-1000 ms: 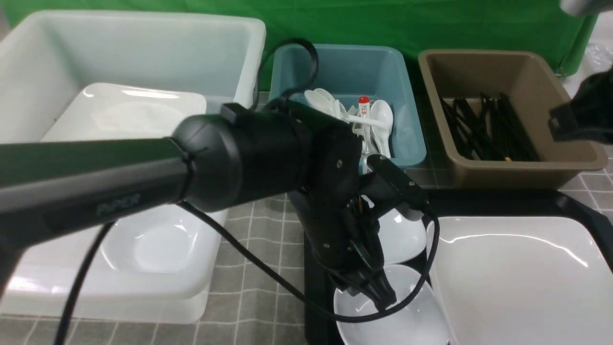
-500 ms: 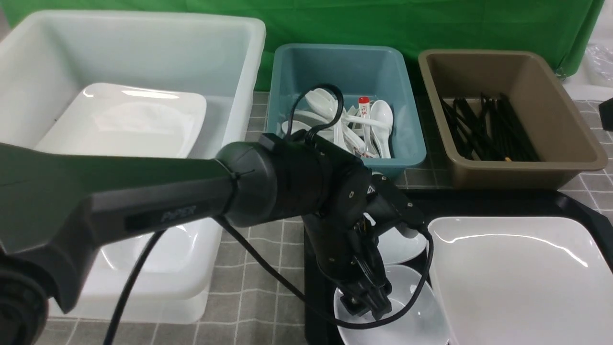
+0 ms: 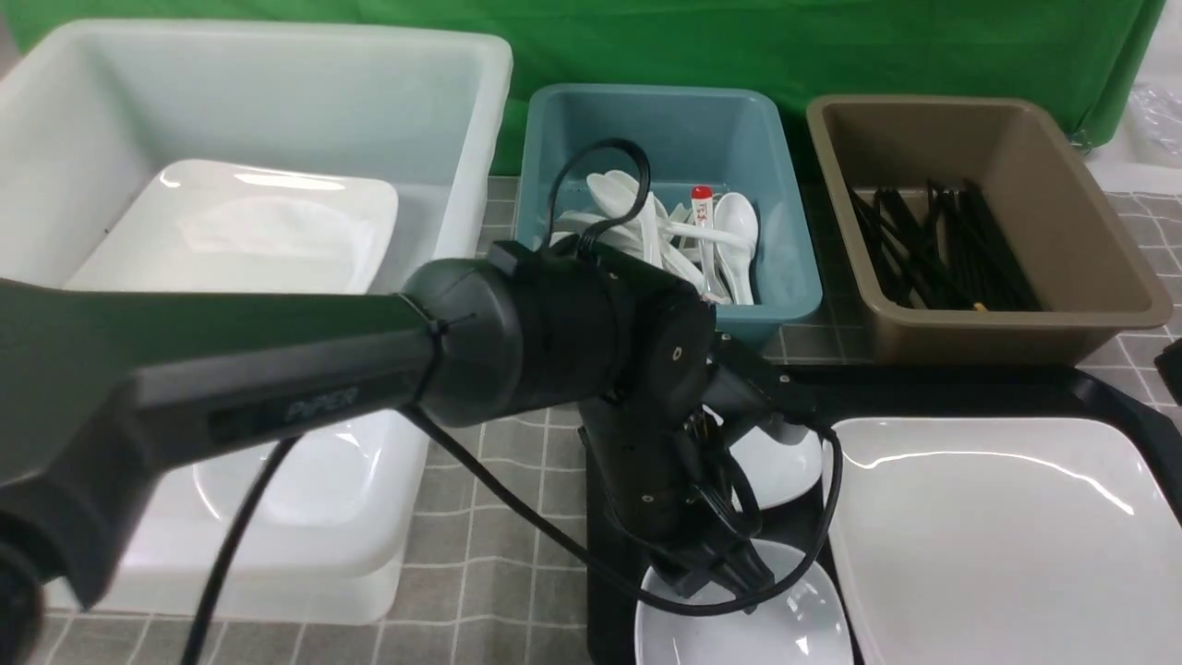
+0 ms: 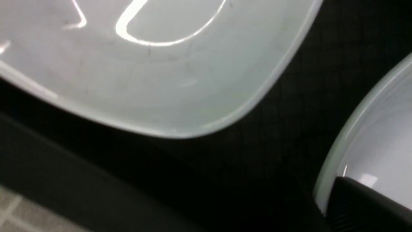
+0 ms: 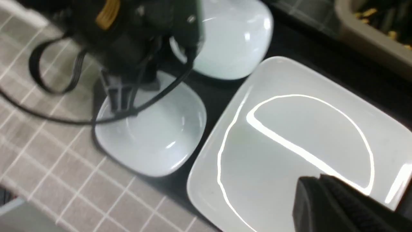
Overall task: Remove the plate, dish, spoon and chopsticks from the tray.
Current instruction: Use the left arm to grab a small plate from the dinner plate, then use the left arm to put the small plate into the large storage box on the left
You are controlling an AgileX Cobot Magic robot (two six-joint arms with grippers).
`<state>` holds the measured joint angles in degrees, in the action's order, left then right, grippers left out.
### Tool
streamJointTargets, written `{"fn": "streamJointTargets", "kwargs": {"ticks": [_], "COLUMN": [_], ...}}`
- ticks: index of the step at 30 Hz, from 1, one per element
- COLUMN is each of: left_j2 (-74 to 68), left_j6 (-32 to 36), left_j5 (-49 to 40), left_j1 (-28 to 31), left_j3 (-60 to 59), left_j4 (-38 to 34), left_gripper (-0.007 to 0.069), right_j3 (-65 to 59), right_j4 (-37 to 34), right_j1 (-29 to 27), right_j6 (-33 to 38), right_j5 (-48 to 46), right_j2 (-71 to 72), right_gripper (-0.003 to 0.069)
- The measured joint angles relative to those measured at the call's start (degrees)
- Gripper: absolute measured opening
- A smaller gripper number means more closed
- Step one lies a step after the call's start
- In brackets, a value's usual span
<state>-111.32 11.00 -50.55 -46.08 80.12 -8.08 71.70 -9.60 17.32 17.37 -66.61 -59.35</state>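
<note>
Seems to be the dish step: the left gripper (image 3: 729, 574) is down on the back rim of the near dish (image 3: 794, 628), bottom middle of the front view, on the black tray (image 3: 970, 390), but I can't tell if it's clamped or loose. The big plate (image 3: 997, 545) sits lower right on the tray, right gripper (image 5: 322, 196) over it, grip unreadable. Next up, I'd guess: a firm pinch, then lift toward the white tub (image 3: 277, 102), upper left.

White tub (image 3: 277, 83), teal tub (image 3: 646, 129) and brown tub (image 3: 923, 139) stand on grey checked cloth (image 3: 462, 591).
</note>
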Motion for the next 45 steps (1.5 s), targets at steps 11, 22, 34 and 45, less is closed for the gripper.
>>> {"fn": "streamJointTargets", "kwargs": {"ticks": [11,22,34,45], "left_j2": [18.9,33.1,37.9,28.3], "left_j6": [-0.8,0.1,5.6,18.3], "left_j5": [-1.5,-1.9,9.6,14.4], "left_j1": [7.7,39.2,64.0,60.2], "left_j3": [-0.2,-8.4,-32.1,-33.4], "left_j4": [-6.7,-16.4,-27.5,-31.9], "left_gripper": [0.0034,0.0034,0.0034,0.0238], "right_j3": [0.0,0.0,0.0,3.5], "right_j4": [-9.5,-22.8,-16.3,-16.1], "right_j1": [0.0,14.0,30.3,31.4], "right_j6": [12.2,22.5,20.5,17.9], "right_j5": [1.4,12.0,29.6,33.4], "right_j2": [-0.3,-10.8,-21.1,-22.3], "right_gripper": [0.0053,0.0029,0.0026,0.0026]}}
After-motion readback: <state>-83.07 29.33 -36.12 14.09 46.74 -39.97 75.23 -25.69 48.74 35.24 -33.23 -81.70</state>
